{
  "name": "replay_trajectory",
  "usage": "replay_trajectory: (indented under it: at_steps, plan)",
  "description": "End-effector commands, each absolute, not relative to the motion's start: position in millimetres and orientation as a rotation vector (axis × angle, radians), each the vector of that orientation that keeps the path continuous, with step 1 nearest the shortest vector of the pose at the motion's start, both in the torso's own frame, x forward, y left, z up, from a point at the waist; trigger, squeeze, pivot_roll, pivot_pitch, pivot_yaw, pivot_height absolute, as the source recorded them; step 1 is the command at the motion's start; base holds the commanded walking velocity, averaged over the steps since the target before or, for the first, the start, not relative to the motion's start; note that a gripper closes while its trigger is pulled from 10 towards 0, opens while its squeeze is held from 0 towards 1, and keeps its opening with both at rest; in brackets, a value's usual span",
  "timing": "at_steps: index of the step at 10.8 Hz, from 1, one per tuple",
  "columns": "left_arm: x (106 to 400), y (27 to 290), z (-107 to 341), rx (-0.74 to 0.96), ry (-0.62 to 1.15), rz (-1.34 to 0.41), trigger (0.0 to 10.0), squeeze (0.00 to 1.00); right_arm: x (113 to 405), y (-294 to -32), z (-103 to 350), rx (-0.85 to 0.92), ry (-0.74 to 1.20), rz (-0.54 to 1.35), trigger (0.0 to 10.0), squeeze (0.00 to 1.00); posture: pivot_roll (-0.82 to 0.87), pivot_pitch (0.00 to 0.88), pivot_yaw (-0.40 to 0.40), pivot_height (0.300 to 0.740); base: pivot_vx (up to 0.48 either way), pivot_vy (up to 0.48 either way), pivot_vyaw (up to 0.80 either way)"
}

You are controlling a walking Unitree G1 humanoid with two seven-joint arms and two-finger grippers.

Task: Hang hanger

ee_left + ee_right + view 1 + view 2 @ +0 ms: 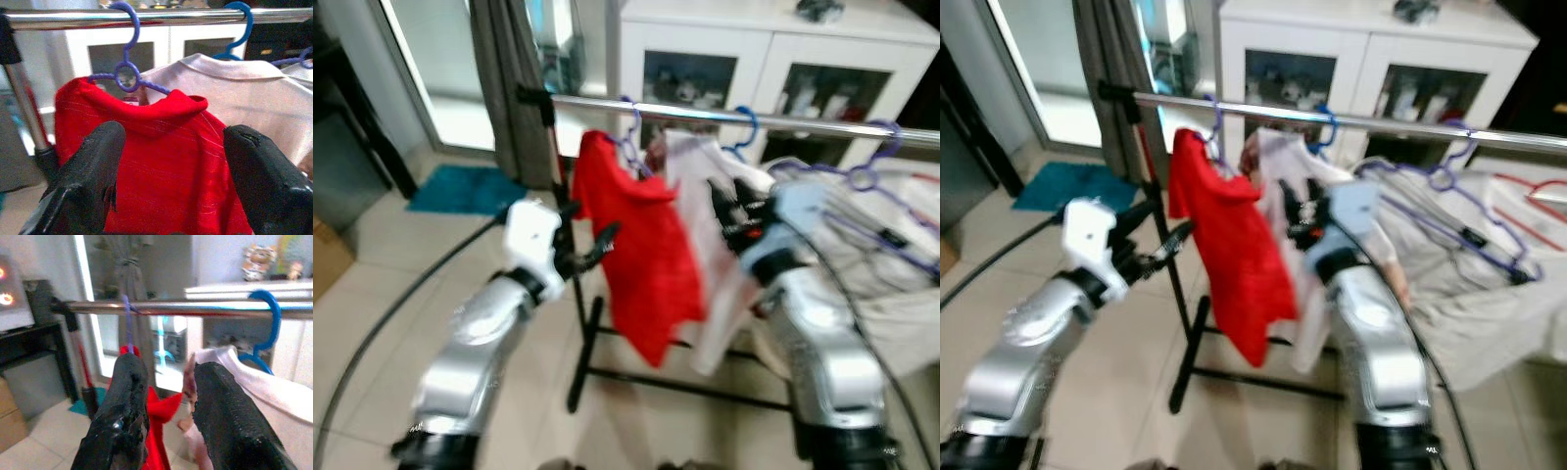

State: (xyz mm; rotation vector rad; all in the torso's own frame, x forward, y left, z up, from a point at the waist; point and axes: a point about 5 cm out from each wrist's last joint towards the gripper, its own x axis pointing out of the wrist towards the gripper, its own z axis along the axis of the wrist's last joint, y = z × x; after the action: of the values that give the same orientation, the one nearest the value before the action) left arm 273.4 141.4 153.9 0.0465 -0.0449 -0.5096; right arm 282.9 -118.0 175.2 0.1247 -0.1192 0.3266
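Purple hanger (128, 73) with red shirt (641, 259) hangs on rail (724, 116) near its end; left gripper (171, 181) spread wide, empty, facing shirt; right gripper (164, 411) parted, empty, beside pale shirt (249, 93)

I count three hangers on one rail (783, 119): purple (126, 73), blue (741, 132), purple (867, 166). Two hung garments: one red shirt (641, 264), one white shirt (254, 105).

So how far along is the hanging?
Done, it seems: the red shirt hangs from the rail on its purple hanger, beside a white shirt on a blue hanger. In hand: nothing; the left claw is open before the red shirt, the right claw open near the rail. Left: withdrawing.
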Motion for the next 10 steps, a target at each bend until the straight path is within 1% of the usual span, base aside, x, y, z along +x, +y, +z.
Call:
replay_trajectory:
  at_steps: [1, 3, 5, 6, 7, 8, 10]
  plan:
    - [271.3, 140.9, 154.1, 0.053, -0.045, -0.504, 10.0, 0.0, 286.1, -123.5, 176.6, 0.103, -0.112, 0.295, 10.0, 0.0, 0.0, 0.024, 0.019, 0.74, 0.0, -0.322, 0.0]
    - [269.9, 145.3, 146.4, 0.082, 0.008, -0.481, 10.0, 0.0, 291.9, -129.1, 166.0, 0.102, -0.041, 0.211, 10.0, 0.0, 0.01, 0.017, 0.015, 0.74, 0.0, 0.0, 0.0]
    - [270.1, 142.6, 146.8, 0.077, 0.003, -0.486, 10.0, 0.0, 292.6, -128.9, 165.3, 0.144, -0.037, 0.2, 10.0, 0.0, 0.01, 0.013, 0.01, 0.74, 0.0, 0.0, 0.0]
    - [270.2, 140.7, 146.0, 0.069, 0.005, -0.493, 10.0, 0.0, 290.0, -128.8, 164.8, 0.144, -0.038, 0.209, 10.0, 0.24, -0.01, 0.018, 0.006, 0.74, 0.0, 0.0, 0.0]
    - [271.0, 140.4, 144.6, 0.067, 0.009, -0.488, 10.0, 0.0, 289.2, -130.0, 163.6, 0.14, -0.033, 0.204, 10.0, 0.23, -0.01, 0.018, 0.006, 0.74, 0.0, 0.0, 0.0]
    - [271.9, 140.9, 144.9, 0.062, 0.008, -0.484, 10.0, 0.0, 289.7, -131.1, 164.0, 0.131, -0.033, 0.198, 10.0, 0.14, -0.01, 0.025, 0.005, 0.74, 0.0, 0.0, 0.0]
    - [272.2, 141.9, 147.1, 0.061, 0.003, -0.48, 10.0, 0.0, 291.7, -132.5, 162.4, 0.111, -0.015, 0.18, 10.0, 0.13, 0.0, 0.034, -0.004, 0.74, 0.279, 0.0, 0.0]
